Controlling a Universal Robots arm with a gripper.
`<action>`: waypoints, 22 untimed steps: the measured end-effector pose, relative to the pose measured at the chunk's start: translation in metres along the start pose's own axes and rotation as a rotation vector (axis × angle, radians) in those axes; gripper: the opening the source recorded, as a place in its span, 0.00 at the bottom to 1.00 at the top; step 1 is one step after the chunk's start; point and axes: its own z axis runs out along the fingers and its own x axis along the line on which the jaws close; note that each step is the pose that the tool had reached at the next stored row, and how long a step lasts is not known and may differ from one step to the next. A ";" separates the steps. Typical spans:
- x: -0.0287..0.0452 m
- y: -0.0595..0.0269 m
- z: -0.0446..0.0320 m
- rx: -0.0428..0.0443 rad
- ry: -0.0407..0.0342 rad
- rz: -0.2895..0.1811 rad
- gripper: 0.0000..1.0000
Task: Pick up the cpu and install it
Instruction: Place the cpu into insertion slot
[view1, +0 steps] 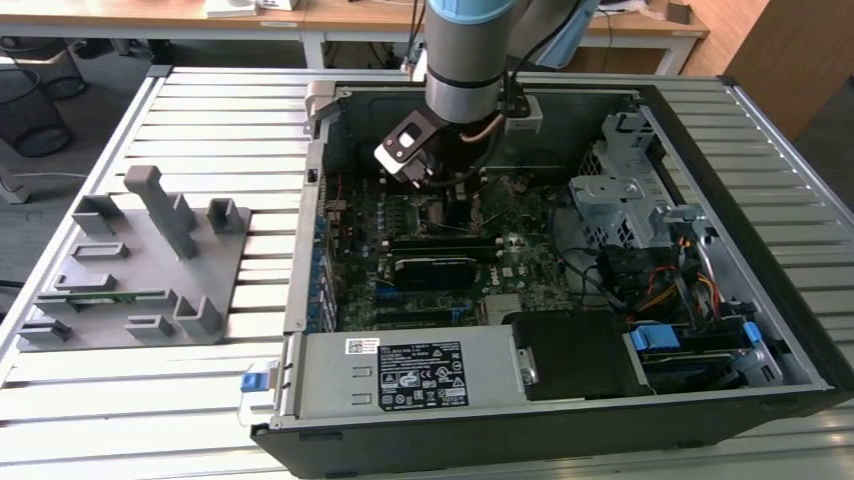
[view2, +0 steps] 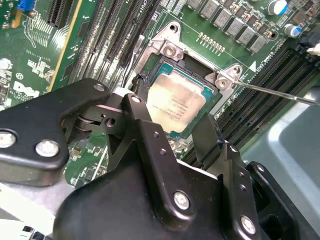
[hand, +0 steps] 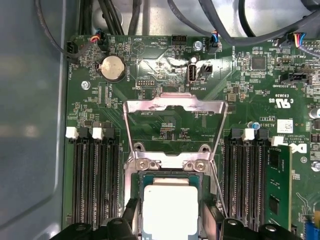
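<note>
Second wrist view: cpu (view2: 175, 102) looks dropped into the socket, claw (view2: 170, 114) straddling it, can't tell if gripping. Retainer frame (hand: 175, 104) is up in the first wrist view, so nothing's locked. Exterior view: claw at 12 o'clock from the black block (view1: 434, 268).

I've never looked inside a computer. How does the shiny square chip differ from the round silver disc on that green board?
The cpu is square and the larger; the coin battery is round and smaller. The cpu lies in its socket; the battery sits past the flipped-open socket frame. Both are flat with silvery metal tops.
</note>
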 end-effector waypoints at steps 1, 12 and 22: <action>0.0000 0.0001 -0.0016 0.0001 -0.0001 0.000 0.62; 0.0002 0.0005 -0.0091 0.0019 -0.0002 0.001 0.24; 0.0003 0.0007 -0.0121 0.0021 0.0001 0.001 0.11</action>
